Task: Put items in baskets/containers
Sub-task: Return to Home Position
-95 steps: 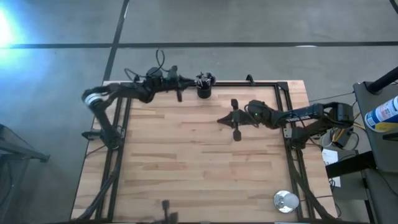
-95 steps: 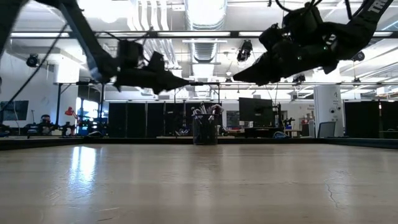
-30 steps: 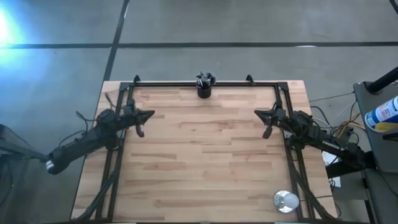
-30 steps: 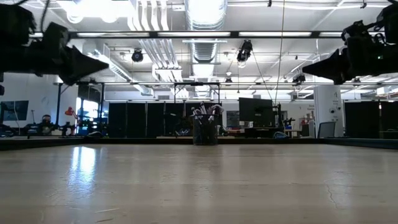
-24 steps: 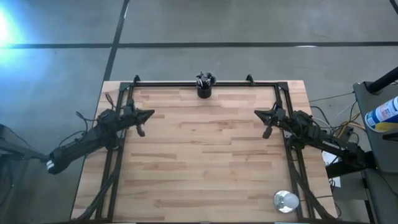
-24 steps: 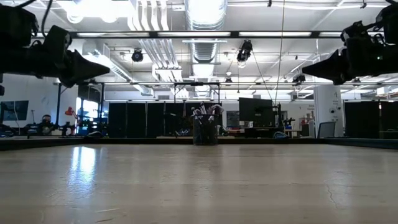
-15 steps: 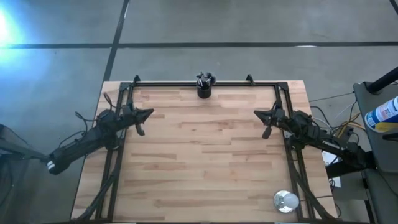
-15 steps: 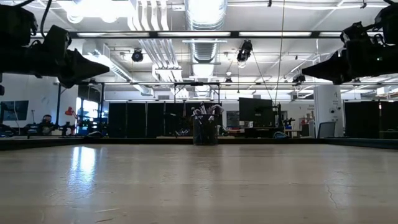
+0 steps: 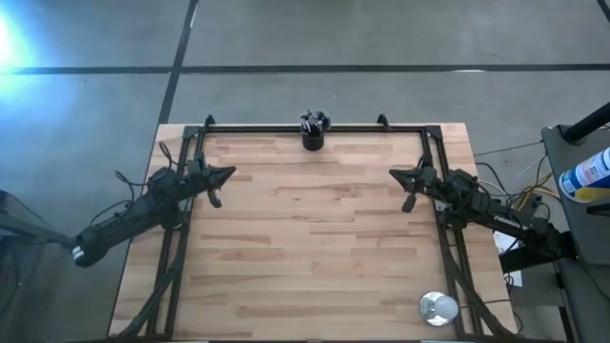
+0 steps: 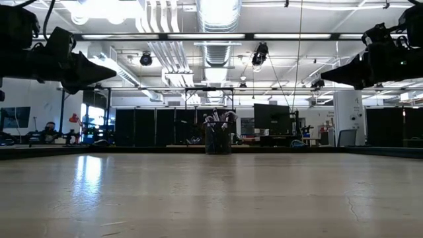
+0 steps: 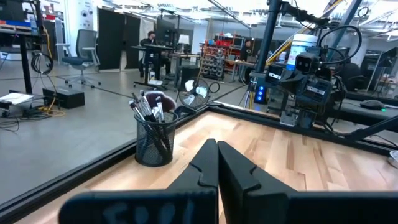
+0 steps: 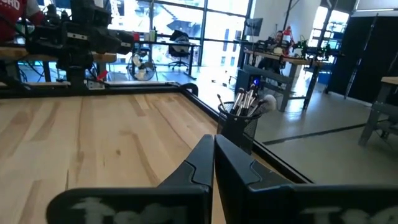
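Nearest, at the near right corner: disc (image 9: 438,308) lying alone on the table (image 9: 305,257), well apart from everything else. Next back, about a third of the way in from the far edge, the left gripper (image 9: 230,175) hangs over the table's left edge, tip pointing in toward the centre. Its fingers are pressed flat together; the left wrist view shows only a thin seam between them, and it's empty. The right gripper (image 9: 394,174) mirrors it over the right edge at the same depth, tip pointing in, fingers likewise closed tight and empty. The low view puts both high above the tabletop, one at each side. Both arms trail back and outward past the table sides. At the far edge, centre, the cup (image 9: 313,140) stands upright on the wood, just inside the far bar of the black frame (image 9: 257,128). It is well apart from both grippers and roughly midway between them. The left wrist view shows it's a mesh cup. The brushes (image 11: 148,106) are bunched inside it, heads sticking up past the rim and splaying a little, one wider fluffy head among them. Off the table to the right: bottle (image 9: 589,173) with a blue label, on a stand.
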Robot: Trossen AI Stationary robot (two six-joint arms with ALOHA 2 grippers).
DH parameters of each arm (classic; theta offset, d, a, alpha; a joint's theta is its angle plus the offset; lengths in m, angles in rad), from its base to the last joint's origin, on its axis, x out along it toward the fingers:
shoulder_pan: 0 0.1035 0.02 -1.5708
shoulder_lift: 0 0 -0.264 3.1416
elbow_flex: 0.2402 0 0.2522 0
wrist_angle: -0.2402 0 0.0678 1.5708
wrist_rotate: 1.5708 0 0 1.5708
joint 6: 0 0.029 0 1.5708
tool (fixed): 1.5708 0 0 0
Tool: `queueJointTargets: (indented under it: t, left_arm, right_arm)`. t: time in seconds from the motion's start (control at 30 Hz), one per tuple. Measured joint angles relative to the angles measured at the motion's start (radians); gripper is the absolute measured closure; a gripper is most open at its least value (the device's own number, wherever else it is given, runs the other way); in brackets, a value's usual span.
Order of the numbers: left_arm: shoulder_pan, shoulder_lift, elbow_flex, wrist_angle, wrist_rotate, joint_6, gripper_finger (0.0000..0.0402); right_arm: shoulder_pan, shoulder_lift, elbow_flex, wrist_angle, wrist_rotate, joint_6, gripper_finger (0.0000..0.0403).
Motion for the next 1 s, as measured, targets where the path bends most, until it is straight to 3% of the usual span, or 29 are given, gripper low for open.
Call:
queueJointTargets:
  t: [1.0]
  left_arm:
    - [0.000, 0.000, 0.000, -0.001, 0.001, 0.000, 0.0401]
  right_arm:
    - [0.002, 0.032, 0.000, 0.000, -0.001, 0.002, 0.0394]
